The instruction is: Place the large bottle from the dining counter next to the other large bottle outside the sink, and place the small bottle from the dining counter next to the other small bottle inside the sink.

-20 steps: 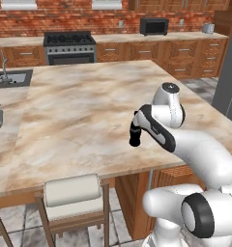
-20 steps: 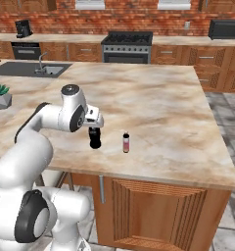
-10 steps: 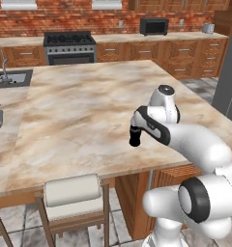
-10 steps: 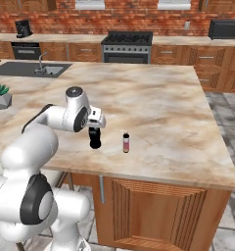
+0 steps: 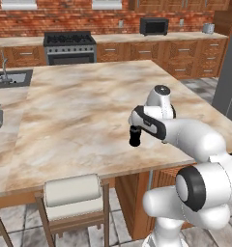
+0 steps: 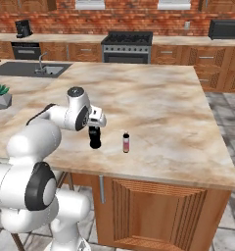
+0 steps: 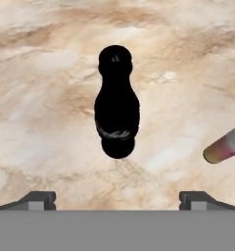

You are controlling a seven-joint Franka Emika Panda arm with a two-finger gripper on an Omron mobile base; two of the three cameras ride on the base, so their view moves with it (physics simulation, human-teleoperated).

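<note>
Nothing moved yet: large bottle (image 7: 117, 110) and small bottle (image 6: 126, 142) both stand on the dining counter (image 6: 158, 105), far from the sink (image 6: 34, 69). Gripper (image 7: 117, 198) spread wide above the large bottle, empty.

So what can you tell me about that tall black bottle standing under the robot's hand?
The large bottle is near-black and glossy, cola-shaped: a rounded cap, a narrow neck, a body swelling below, with a faint pale band low down. It stands upright on the dining counter, apart from the small bottle beside it. The gripper hangs above, open, not touching it.
</note>
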